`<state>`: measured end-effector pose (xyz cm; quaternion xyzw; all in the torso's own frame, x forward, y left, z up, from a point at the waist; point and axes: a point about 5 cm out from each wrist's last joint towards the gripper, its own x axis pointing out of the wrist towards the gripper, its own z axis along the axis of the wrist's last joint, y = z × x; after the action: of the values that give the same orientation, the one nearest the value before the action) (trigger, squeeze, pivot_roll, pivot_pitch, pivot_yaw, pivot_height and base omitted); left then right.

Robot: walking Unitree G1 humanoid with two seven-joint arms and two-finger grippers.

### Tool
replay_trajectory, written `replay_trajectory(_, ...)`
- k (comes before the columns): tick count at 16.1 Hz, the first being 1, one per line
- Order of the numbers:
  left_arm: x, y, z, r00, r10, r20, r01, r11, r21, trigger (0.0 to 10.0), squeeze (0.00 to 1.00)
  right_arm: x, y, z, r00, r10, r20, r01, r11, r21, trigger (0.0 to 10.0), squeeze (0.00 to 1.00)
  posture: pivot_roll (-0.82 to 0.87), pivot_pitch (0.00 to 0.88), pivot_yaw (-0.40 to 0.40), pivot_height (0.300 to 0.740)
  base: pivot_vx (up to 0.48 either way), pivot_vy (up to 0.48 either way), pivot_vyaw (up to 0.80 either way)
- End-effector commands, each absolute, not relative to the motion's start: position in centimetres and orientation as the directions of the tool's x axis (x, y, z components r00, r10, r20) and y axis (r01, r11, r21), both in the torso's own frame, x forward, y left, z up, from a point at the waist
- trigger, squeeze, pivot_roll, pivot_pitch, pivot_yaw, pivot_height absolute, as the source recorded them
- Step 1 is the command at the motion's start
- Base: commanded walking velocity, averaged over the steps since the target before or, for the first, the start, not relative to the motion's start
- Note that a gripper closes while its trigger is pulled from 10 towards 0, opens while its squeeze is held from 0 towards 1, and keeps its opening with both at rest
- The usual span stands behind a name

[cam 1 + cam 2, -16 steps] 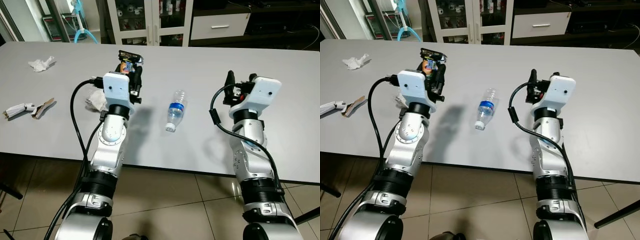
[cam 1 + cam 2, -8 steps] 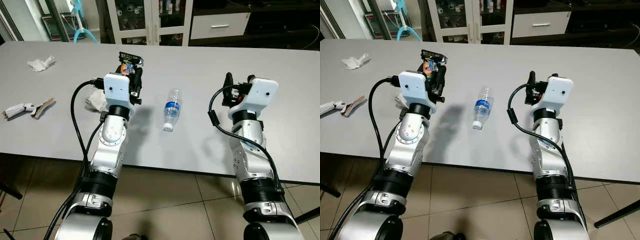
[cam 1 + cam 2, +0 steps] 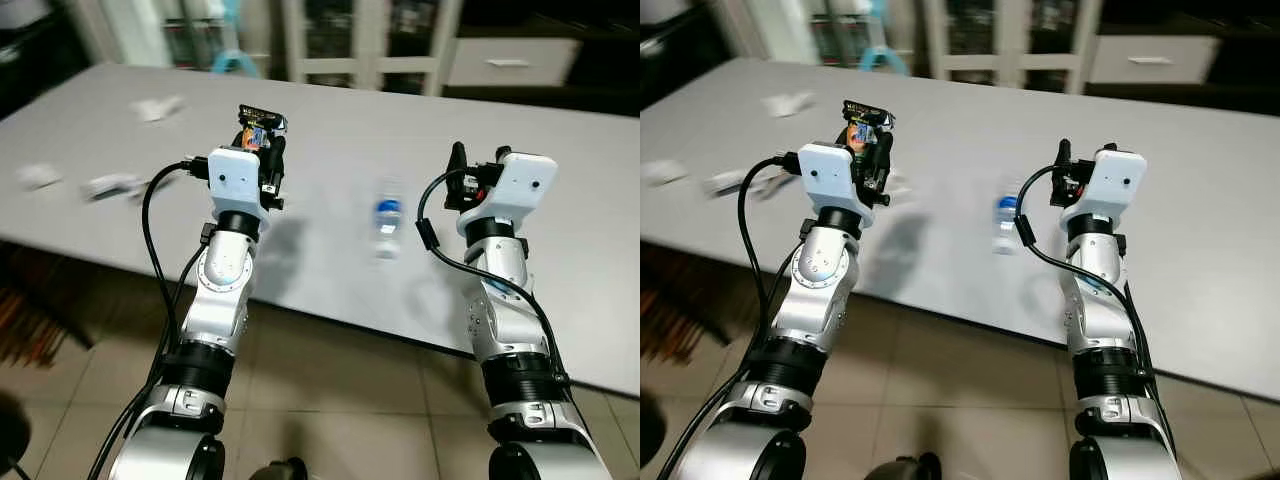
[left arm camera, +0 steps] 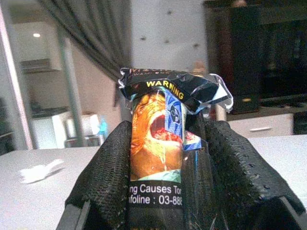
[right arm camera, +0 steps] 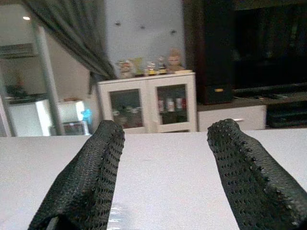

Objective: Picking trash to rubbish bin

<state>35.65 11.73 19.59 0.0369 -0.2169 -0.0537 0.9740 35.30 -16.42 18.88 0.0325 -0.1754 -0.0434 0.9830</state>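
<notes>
**Crumpled packet held high over the grey table**

While the background smears with camera motion, the left gripper stands raised above the grey table, its two black fingers closed tight on a crumpled cigarette packet printed with an orange warning picture. The packet stands upright between the pads, its torn dark top poking above the fingertips. The right gripper is lifted too, fingers spread wide with nothing between them. A plastic water bottle lies on its side on the table between the two arms, blurred. Further off to the robot's left, pale scraps sit near the table edge, too smeared to identify.
</notes>
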Motion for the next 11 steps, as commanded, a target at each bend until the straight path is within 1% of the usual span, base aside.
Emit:
replay_trajectory(1,35.66,11.97,19.56,0.901,-0.114,0.419,0.078,0.992,0.102,10.0,0.00,35.46,-15.95,19.20,0.933,-0.086,0.350,0.062,0.995,0.079,10.0,0.00,-0.07,0.064,0.076,0.740,0.000,0.000,0.80)
replay_trajectory(11,35.79,12.02,19.78,0.898,-0.120,0.423,0.078,0.990,0.115,10.0,0.00,35.49,-15.90,19.09,0.934,-0.082,0.347,0.054,0.994,0.091,10.0,0.00,-0.07,0.062,0.081,0.740,0.000,0.000,0.80)
